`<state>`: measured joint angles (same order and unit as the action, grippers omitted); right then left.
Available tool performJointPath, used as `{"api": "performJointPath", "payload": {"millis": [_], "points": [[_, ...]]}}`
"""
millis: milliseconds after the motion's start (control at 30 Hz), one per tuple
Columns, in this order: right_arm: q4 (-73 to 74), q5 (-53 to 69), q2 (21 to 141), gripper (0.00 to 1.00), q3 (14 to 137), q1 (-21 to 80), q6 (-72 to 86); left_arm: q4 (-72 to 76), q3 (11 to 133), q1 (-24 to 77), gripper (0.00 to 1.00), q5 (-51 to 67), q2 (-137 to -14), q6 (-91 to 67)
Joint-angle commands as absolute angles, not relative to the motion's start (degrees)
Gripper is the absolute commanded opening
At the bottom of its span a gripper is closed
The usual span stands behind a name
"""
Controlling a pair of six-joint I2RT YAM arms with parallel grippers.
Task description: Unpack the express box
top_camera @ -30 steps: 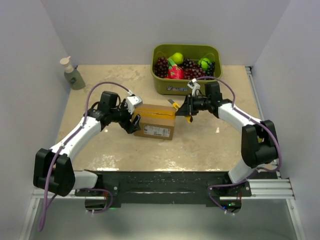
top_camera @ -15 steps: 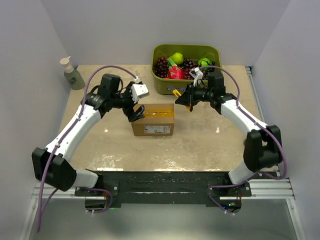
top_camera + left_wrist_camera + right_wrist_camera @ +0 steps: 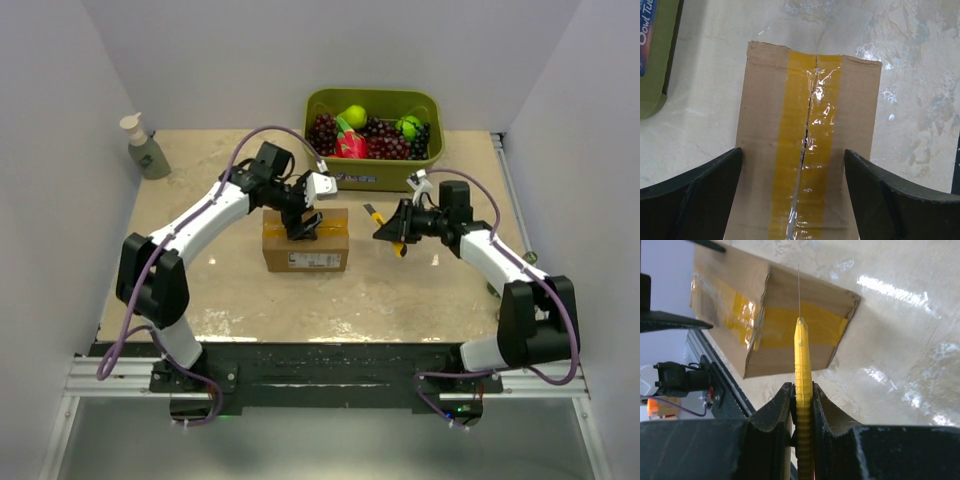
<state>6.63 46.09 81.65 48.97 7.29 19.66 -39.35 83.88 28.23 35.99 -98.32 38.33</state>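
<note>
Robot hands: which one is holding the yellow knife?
The right hand, pinching the yellow knife beside the box. The left hand is open over the box, holding nothing.

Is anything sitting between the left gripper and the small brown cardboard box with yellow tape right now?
Nothing visible does. The left gripper hangs directly above the small brown cardboard box, jaws open wide over its yellow tape strip.

The beige desk [image 3: 400,300] carries three things. The express box [image 3: 310,258] sits near its middle — tape up — a green bin [image 3: 380,180] behind it, a pump bottle [image 3: 146,152] far left.
</note>
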Motion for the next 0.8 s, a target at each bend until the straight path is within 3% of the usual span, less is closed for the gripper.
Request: {"api": "performJointPath", "payload": {"millis": [0,333,767], "points": [[1.24,48.34,78.13,0.0,46.94,7.47,22.93,-40.78,87.71,28.65,0.87,37.53,-101.15,42.27],[-1.84,53.35,81.56,0.0,45.71,12.39,27.06,-45.79,82.01,29.0,0.84,35.16,-103.45,46.76],[-5.54,51.94,80.42,0.0,42.37,11.08,31.46,-44.65,80.51,29.0,0.82,34.1,-102.57,45.79]]}}
